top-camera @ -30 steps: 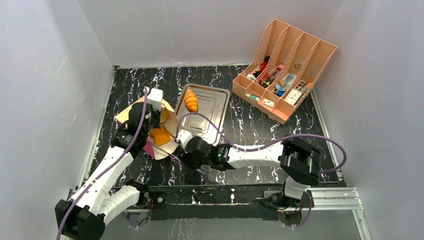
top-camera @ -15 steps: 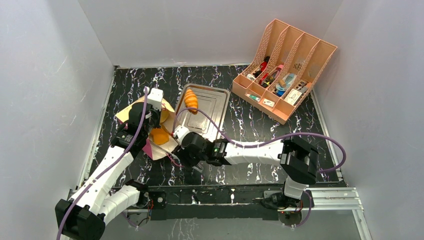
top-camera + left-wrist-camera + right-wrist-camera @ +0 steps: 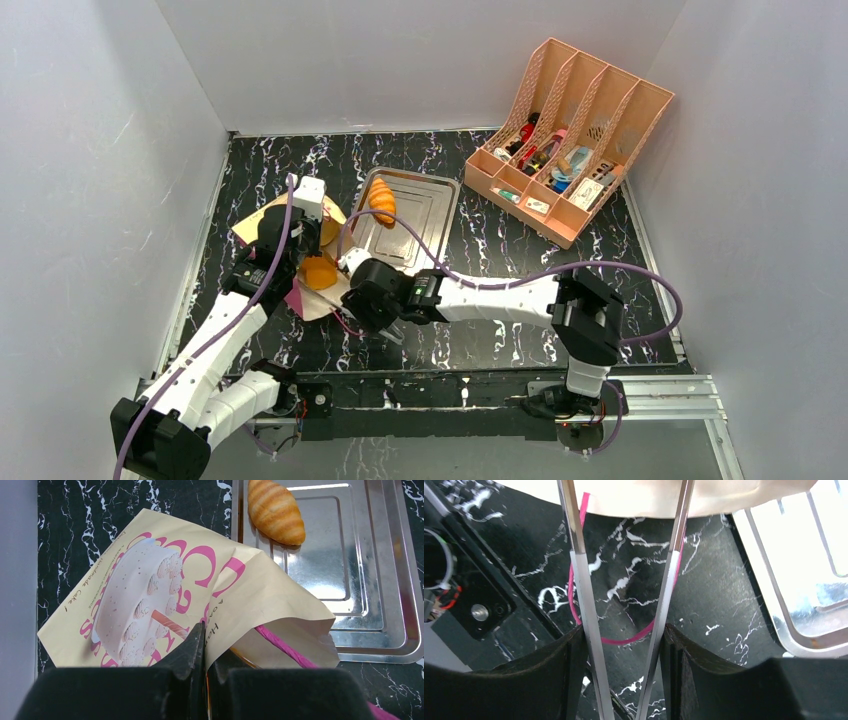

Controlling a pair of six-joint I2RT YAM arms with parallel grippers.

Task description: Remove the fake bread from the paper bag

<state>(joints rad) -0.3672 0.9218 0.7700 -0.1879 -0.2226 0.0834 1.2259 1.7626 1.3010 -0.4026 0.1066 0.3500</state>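
The paper bag (image 3: 150,575) lies on its side, cream with a pink cake print, its mouth facing the tray. My left gripper (image 3: 205,632) is shut on the bag's upper mouth edge and holds it open. One orange and one tan piece of fake bread (image 3: 320,272) show in the bag's mouth. A striped croissant (image 3: 276,511) lies on the metal tray (image 3: 360,580). My right gripper (image 3: 624,632) is shut on a pair of steel tongs (image 3: 576,570). The tong tips reach up to the bag's lower edge (image 3: 664,500), over the pink cord handle (image 3: 616,641).
A peach file rack (image 3: 570,140) with small items stands at the back right. The tray's rim (image 3: 774,615) lies just right of the tongs. The right arm's purple cable (image 3: 500,285) loops over the table's middle. Grey walls enclose the table.
My right arm has moved only slightly, raising and turning the tongs a little. The left arm and the bag have stayed still.
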